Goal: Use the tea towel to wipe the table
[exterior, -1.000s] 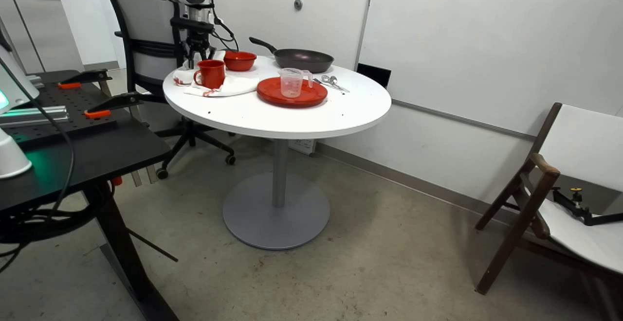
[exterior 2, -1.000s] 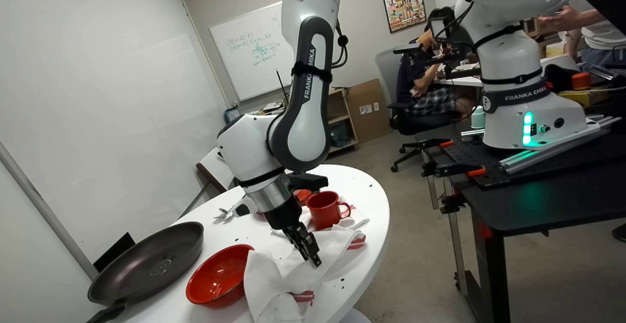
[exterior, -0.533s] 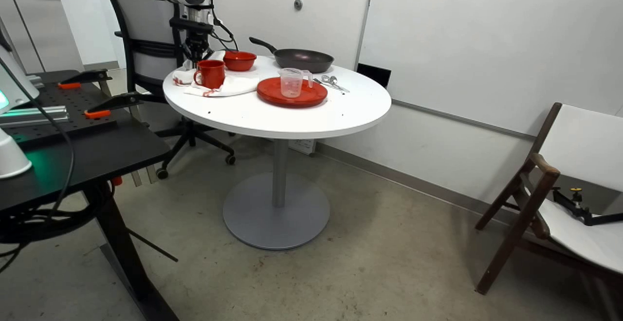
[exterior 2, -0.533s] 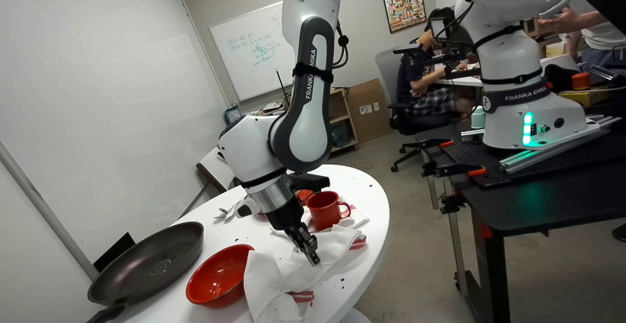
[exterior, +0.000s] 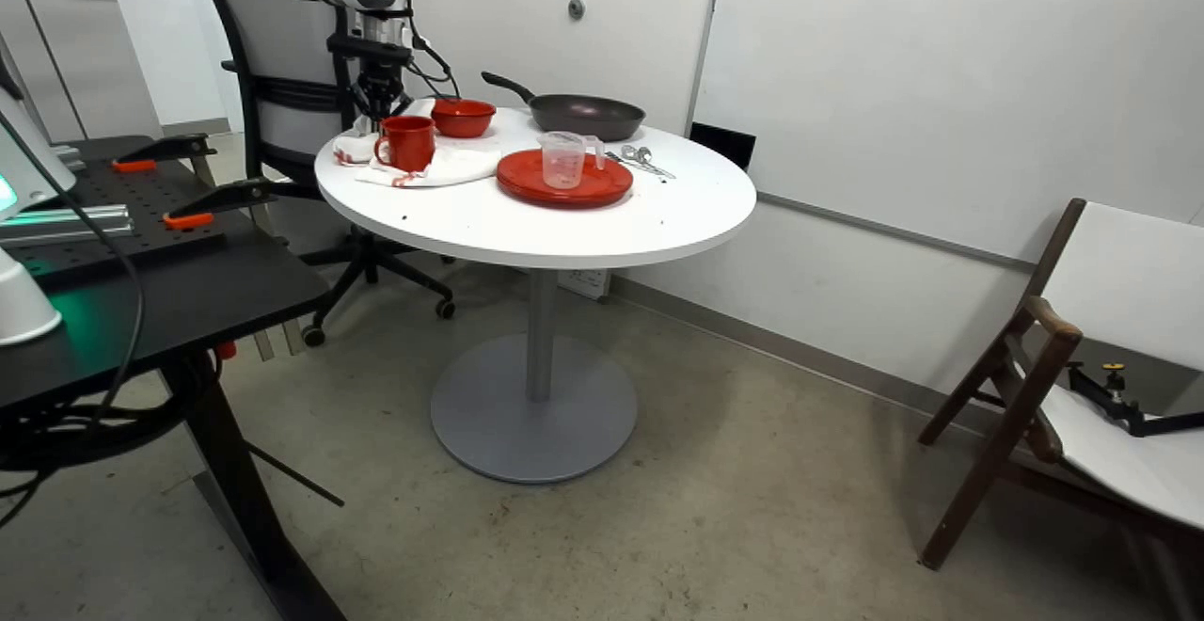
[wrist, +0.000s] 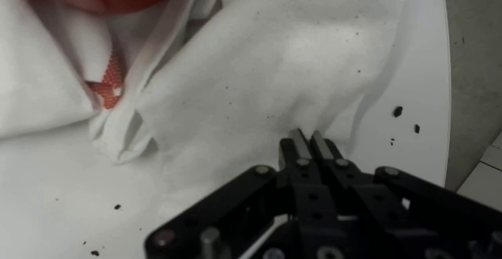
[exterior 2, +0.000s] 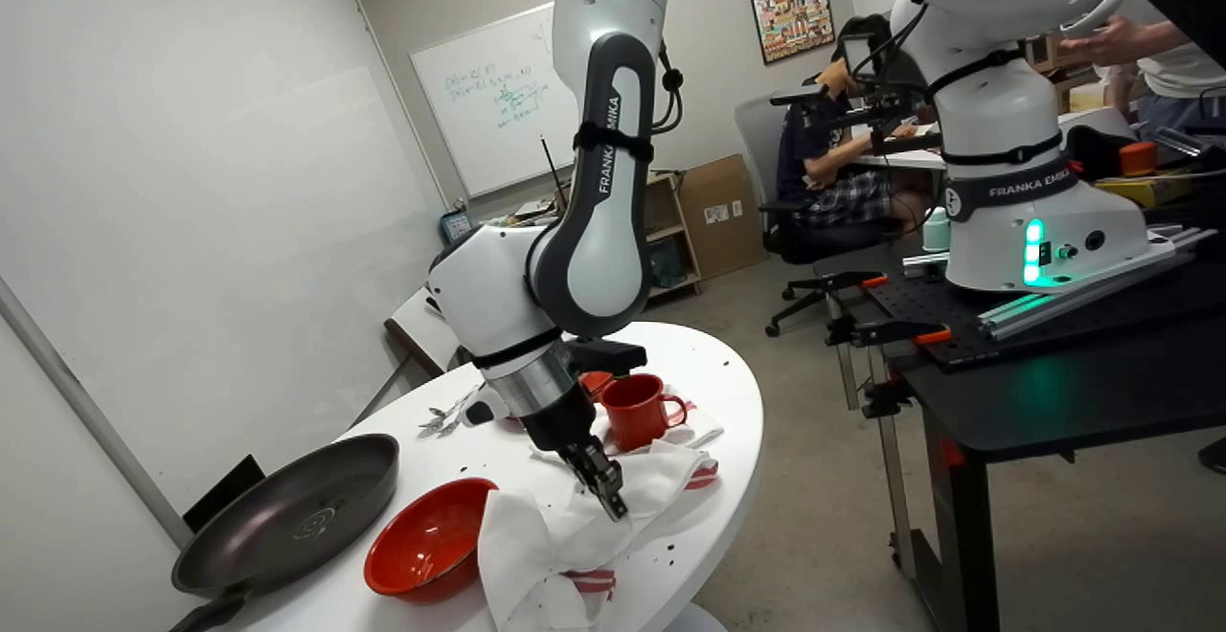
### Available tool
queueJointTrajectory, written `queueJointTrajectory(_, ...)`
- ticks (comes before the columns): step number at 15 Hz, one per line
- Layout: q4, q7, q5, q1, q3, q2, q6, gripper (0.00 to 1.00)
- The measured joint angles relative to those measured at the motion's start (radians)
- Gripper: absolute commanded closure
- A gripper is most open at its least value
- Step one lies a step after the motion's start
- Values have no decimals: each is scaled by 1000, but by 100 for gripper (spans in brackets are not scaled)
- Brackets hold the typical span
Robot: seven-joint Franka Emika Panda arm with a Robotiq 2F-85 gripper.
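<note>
Wrist view: the claw (wrist: pixel 307 133) is clenched, its tips side by side, with creases fanning out ahead of them, so I take it to be pinching a thin fold of the tea towel (wrist: pixel 255 74). How much fabric sits between the tips is hidden. From those tips the towel spreads from nine o'clock round to one, rumpled on the white table (wrist: pixel 423 74), with a knot of folds and a patch of red weave toward nine. Dark bits (wrist: pixel 398 112) lie on bare tabletop between two and three o'clock, more past eight.

It should handle as any kitchen cloth does: light, soft, limp, nothing to break, more grippy than slippery. It won't push; it will only trail behind a pull, and a shallow pinch could let it slide out. I'd want a good thick fold near the middle, so the rest lies flat and sweeps.

In an exterior view the red mug (exterior 2: pixel 632 412) is at twelve o'clock from the claw, with what looks like the same towel around its foot and perhaps under it; the red bowl (exterior 2: pixel 431 541) is at nine, a flap against or just beside it. A long tug could tip the mug.
</note>
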Motion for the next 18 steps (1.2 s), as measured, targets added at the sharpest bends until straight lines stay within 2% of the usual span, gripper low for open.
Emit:
queueJointTrajectory(9, -7, -15, 19, -3, 45, 0, 0, 99)
queueJointTrajectory(18, -6, -25, 20, -4, 43, 0, 9, 99)
